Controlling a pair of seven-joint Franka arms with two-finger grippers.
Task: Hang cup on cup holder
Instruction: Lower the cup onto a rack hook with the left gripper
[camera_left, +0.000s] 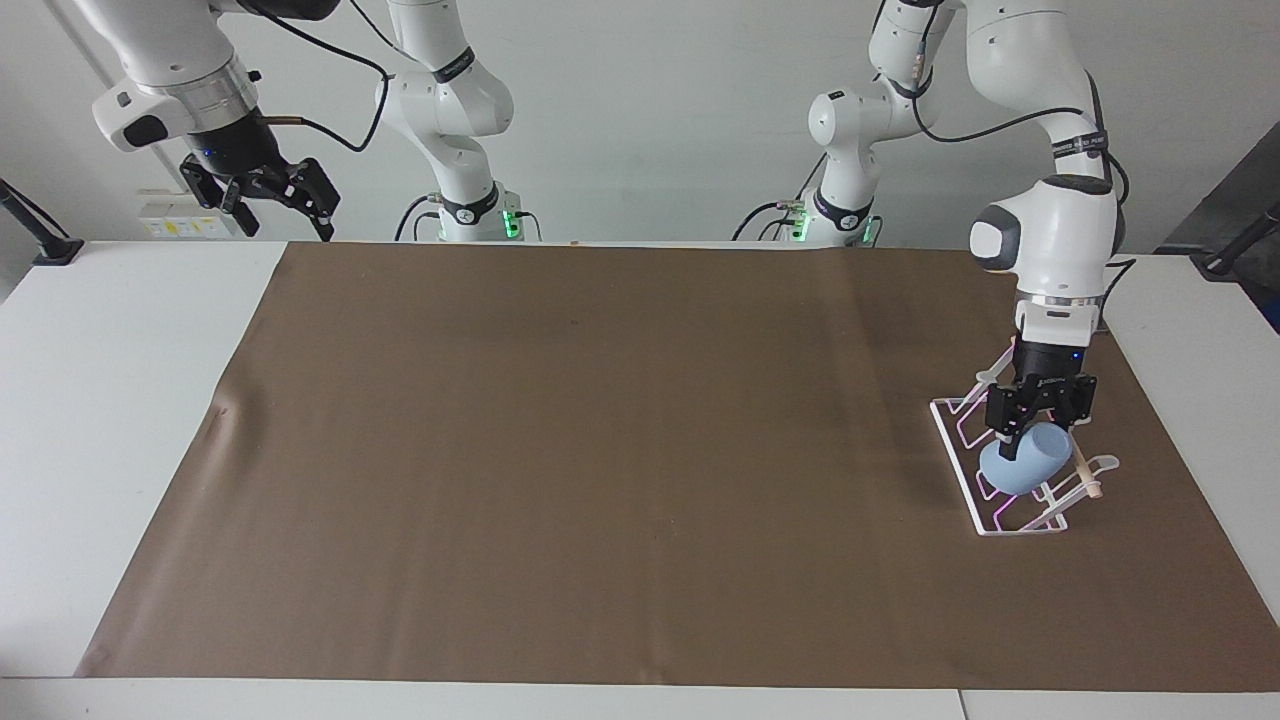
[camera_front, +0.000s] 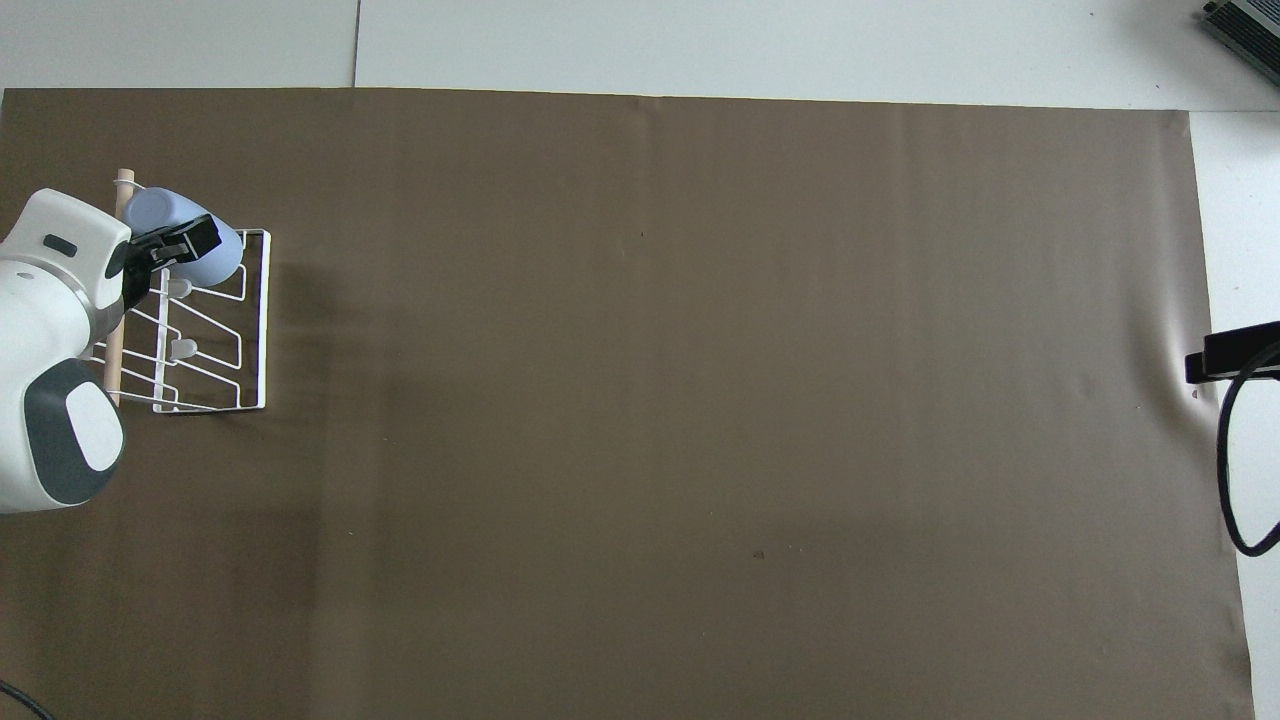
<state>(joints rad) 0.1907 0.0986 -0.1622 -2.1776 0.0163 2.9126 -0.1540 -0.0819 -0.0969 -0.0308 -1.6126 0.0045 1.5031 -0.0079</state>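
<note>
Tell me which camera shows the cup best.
The facing view: the cup shows nearly whole, tilted on the cup holder, under the left end effector. Overhead, the end effector covers part of the cup.

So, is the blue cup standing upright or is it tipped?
Tipped. The cup lies slanted on the cup holder, with the left gripper at its rim.

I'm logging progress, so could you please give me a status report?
Left gripper shut on light-blue tumbler, tilted over white wire rack. Right gripper waits, open. No obstruction seen.
</note>
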